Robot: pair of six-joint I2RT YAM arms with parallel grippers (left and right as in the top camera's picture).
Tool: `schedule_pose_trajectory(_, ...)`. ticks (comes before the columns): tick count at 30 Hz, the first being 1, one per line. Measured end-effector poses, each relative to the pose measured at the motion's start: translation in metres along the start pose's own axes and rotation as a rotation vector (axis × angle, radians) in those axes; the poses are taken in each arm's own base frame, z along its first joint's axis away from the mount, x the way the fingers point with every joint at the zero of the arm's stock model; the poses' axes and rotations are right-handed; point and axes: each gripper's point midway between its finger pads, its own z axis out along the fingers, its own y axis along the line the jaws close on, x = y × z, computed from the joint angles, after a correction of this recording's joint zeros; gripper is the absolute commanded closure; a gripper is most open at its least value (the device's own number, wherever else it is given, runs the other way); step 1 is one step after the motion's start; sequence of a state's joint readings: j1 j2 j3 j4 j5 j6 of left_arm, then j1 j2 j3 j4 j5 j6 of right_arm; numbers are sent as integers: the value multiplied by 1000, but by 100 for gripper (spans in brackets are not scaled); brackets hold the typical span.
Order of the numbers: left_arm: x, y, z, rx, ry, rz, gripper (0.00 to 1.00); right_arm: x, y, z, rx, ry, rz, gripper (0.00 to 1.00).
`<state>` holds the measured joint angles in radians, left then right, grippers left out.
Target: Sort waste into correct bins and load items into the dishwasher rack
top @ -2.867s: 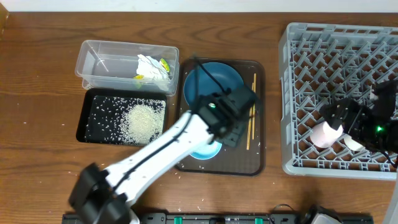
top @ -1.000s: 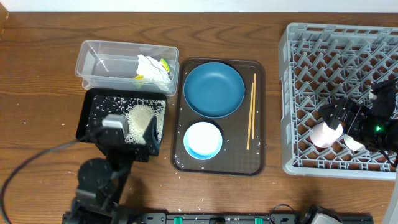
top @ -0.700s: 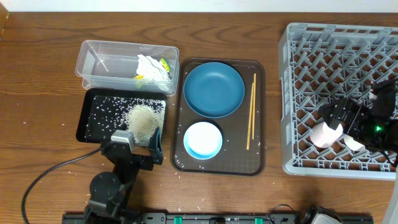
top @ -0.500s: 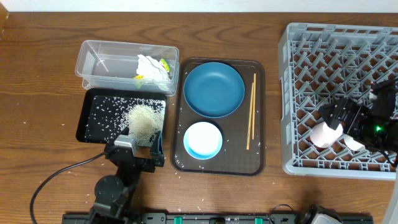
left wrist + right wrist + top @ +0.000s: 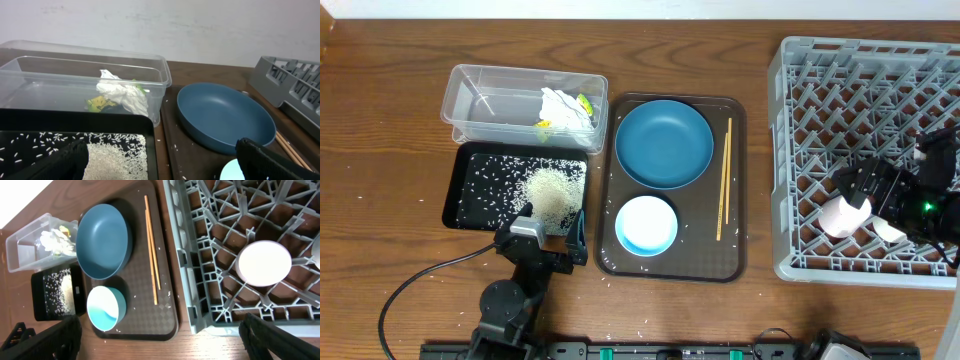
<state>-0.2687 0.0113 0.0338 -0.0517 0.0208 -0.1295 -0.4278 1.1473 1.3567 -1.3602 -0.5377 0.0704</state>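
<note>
Just ahead of left gripper (image 5: 551, 234), rice (image 5: 552, 192) in black tray (image 5: 470, 168)

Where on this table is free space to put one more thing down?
Bare wood lies left of the clear plastic tub and the black rice tray, and in a strip between the brown serving tray and the grey lattice rack. Crowded: that black tray's front corner beside the brown tray, where the left claw sits.
</note>
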Motion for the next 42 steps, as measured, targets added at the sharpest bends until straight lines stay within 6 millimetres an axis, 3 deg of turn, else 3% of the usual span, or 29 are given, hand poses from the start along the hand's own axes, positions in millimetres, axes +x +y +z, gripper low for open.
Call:
schedule_pose_trajectory(11, 0, 0, 0, 0, 0, 0, 4, -1, 0, 0, -1, -2, -1, 1)
schedule_pose_trajectory(16, 0, 0, 0, 0, 0, 0, 4, -19, 3, -1, -14, -73, -6, 1)
schedule_pose_trajectory(19, 0, 0, 0, 0, 0, 0, 4, -20, 13, 1, -53, -75, -8, 1)
schedule_pose_trajectory(22, 0, 0, 0, 0, 0, 0, 4, -9, 37, 10, -96, -23, -80, 1)
schedule_pose_trajectory(27, 0, 0, 0, 0, -1, 0, 3, 24, 90, 40, -94, 84, -291, 1)
schedule_pose_trajectory(32, 0, 0, 0, 0, 0, 0, 4, 38, 155, 71, -157, 51, -494, 1)
schedule_pose_trajectory(35, 0, 0, 0, 0, -1, 0, 4, 45, 181, 89, -194, 53, -537, 10)
schedule_pose_trajectory(39, 0, 0, 0, 0, -1, 0, 3, 76, 188, 131, -149, 188, -513, 32)
schedule_pose_trajectory(42, 0, 0, 0, 0, -1, 0, 3, 107, 179, 180, -56, 331, -482, 42)
